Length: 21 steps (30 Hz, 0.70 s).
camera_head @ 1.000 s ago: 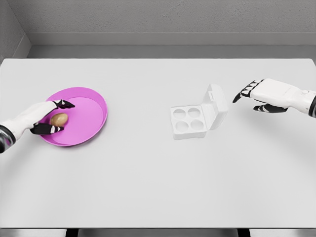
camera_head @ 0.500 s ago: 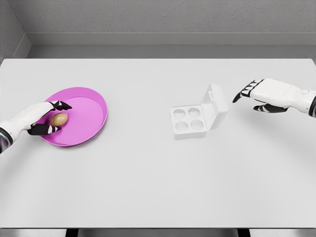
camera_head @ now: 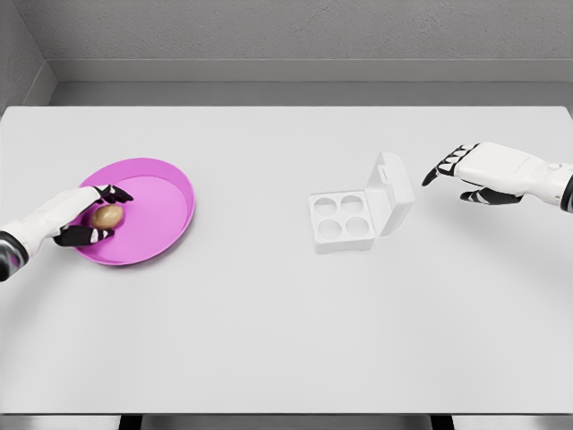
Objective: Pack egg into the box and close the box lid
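A brown egg (camera_head: pixel 108 216) lies on the left part of a pink plate (camera_head: pixel 161 210) at the table's left. My left hand (camera_head: pixel 101 213) reaches in from the left, its black-tipped fingers above the egg and its thumb below it, close around it, though I see no firm grip. The egg still rests on the plate. Right of centre stands a white egg box (camera_head: pixel 341 221) with empty round wells, and its lid (camera_head: pixel 392 193) stands up on the right side. My right hand (camera_head: pixel 452 184) hovers to the right of the lid, apart from it, fingers relaxed and holding nothing.
The white table (camera_head: pixel 286 322) runs wide between plate and box and toward the front edge. A grey wall (camera_head: pixel 286 36) closes off the back.
The left hand's fingers have drawn in closer around the egg and the hand has shifted slightly left. The egg, the box and the right hand have stayed in place.
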### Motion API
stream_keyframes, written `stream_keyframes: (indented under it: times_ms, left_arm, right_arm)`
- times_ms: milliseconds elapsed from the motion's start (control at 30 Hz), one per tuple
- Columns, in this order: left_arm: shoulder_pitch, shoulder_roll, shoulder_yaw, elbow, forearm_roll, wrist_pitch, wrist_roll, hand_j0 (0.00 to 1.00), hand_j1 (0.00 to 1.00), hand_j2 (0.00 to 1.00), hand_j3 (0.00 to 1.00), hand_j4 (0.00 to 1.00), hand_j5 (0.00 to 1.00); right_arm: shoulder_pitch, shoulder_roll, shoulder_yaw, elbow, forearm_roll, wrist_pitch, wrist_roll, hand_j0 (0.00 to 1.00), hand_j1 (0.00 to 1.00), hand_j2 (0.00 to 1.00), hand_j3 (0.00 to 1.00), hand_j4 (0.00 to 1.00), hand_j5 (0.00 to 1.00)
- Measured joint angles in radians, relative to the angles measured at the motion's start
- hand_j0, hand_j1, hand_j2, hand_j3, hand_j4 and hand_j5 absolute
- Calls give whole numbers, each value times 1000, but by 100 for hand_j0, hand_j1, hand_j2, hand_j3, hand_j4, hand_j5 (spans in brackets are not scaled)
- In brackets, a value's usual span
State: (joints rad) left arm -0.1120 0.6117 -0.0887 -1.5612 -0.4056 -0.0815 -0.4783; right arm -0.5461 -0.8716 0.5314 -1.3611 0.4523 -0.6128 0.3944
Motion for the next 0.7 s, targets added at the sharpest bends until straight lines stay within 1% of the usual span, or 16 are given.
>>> stream_keyframes:
  times_ms: [200, 233, 433, 533, 700]
  left_arm:
    - [3, -4, 0, -1, -5, 0, 0, 64, 64, 64, 64, 64, 64]
    - [5, -4, 0, -1, -5, 0, -1, 60, 60, 60, 60, 60, 60]
    - [6, -5, 0, -4, -5, 0, -1, 44, 44, 44, 44, 44, 44]
    - [6, -5, 0, -5, -4, -1, -1, 39, 39, 39, 39, 39, 39]
    - [3, -4, 5, -7, -3, -1, -1, 35, 35, 35, 35, 35, 35]
  right_arm:
    - [0, -1, 0, -1, 0, 0, -1, 71, 71, 71, 71, 71, 71]
    - [0, -1, 0, -1, 0, 0, -1, 72, 72, 72, 72, 72, 72]
    - [0, -3, 0, -2, -1, 0, -2, 72, 72, 72, 72, 72, 72]
    - [0, -3, 0, -3, -1, 0, -2, 72, 72, 72, 72, 72, 72]
    - [0, -4, 0, -4, -1, 0, -3, 72, 72, 72, 72, 72, 72]
